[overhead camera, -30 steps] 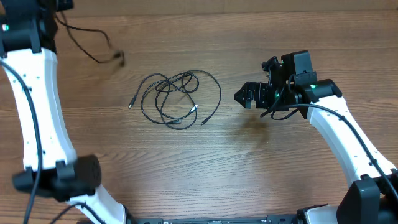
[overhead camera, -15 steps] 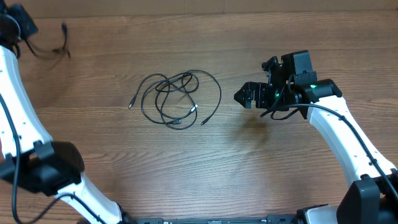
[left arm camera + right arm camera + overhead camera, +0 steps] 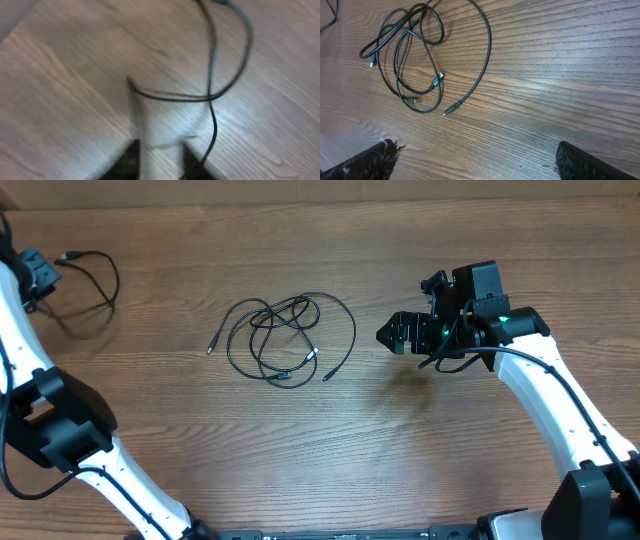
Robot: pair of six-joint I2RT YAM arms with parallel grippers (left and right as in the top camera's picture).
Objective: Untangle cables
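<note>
Right hand: fingers spread wide, holding nothing above the brown wooden tabletop.
Just ahead: thin black silver-tipped cables, knotted in overlapping loops.
Far off, by left hand: one thin black cord lies apart; the blur hides whether it is gripped.
Progress: one cord apparently freed, main tangle not yet undone.

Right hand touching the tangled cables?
Apart. Overhead view shows bare table between the right hand and the cables.
</note>
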